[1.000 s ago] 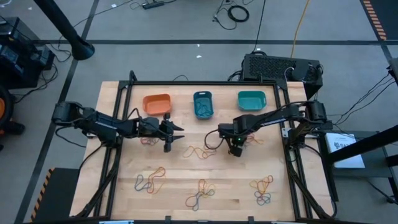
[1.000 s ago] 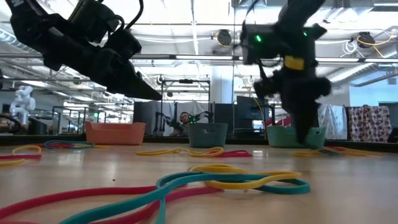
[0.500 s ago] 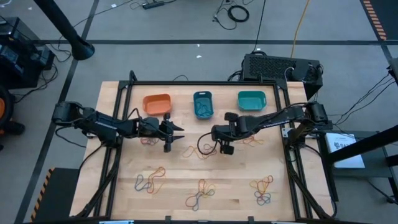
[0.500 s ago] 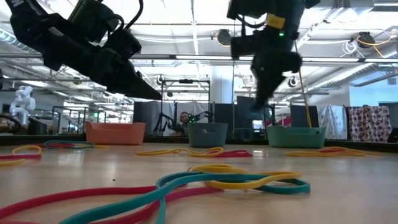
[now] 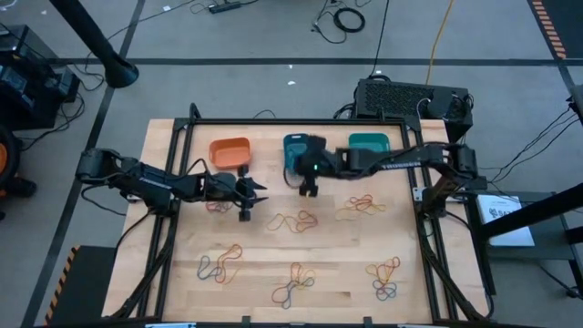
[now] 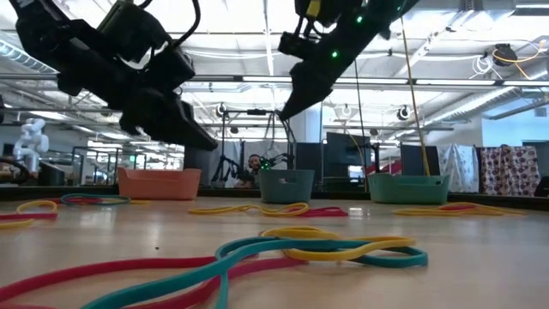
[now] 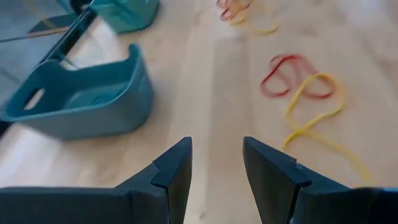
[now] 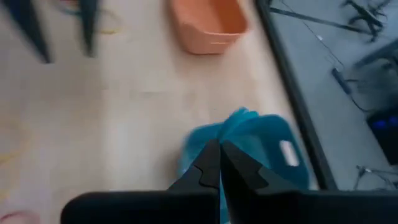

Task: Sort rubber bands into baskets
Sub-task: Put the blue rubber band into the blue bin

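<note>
Below right gripper, blue basket lengthwise front-to-back.

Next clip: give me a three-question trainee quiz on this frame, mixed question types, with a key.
1. True or false: the right gripper is shut and sits near the blue basket.
2. Which basket stands in the middle of the row? A orange, B blue, C teal.
3. Fill in: the left gripper hangs above the table with its fingers ____.

Key: 1 true; 2 B, between the orange basket and the teal basket; 3 open, holding nothing, with loose rubber bands lying nearby.
</note>
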### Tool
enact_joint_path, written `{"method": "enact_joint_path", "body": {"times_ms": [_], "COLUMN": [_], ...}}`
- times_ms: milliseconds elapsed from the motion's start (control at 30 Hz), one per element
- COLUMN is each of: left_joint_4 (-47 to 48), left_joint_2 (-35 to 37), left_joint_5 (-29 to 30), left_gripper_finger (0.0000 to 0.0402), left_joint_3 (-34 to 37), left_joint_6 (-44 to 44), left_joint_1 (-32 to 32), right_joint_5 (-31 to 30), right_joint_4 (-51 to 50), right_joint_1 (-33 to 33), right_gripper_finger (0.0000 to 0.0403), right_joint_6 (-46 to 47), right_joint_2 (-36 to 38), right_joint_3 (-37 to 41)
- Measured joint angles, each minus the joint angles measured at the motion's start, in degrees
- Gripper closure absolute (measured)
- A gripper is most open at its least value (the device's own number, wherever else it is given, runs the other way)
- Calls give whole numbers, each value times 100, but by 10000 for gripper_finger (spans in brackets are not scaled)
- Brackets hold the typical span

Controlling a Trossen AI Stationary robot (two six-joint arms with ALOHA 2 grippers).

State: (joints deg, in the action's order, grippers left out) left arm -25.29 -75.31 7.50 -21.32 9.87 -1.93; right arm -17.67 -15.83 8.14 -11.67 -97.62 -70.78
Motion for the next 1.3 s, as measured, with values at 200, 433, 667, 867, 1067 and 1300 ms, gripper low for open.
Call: {"method": "enact_joint_path", "body": {"times_ms": [200, 433, 667, 867, 1067, 1300], "left_joint_4": [634, 1522, 1734, 1675, 1652, 1633], "left_joint_2": [193, 840, 1228, 1226, 1226, 1224], "left_joint_5": [725, 1253, 1257, 1257, 1256, 1255], "left_gripper_finger": [249, 249, 249, 249, 249, 249], "left_joint_3": [0, -2, -7, -11, -11, -11], "left_joint_6": [140, 100, 99, 138, 304, 407], "left_joint_1": [0, 4, 4, 2, 2, 4], "right_joint_5": [1125, 1781, 1798, 1784, 1786, 2321], "right_joint_4": [232, 291, 539, 509, 425, 57], "right_joint_1": [768, 1184, 1212, 1288, 1301, 1113], "right_gripper_finger": [403, 402, 398, 359, 313, 283], "right_joint_6": [54, 347, 585, 672, 757, 796], "right_joint_2": [-50, -451, -642, -643, -630, -367], "right_joint_3": [-1, -4, -4, -2, -2, -2]}}
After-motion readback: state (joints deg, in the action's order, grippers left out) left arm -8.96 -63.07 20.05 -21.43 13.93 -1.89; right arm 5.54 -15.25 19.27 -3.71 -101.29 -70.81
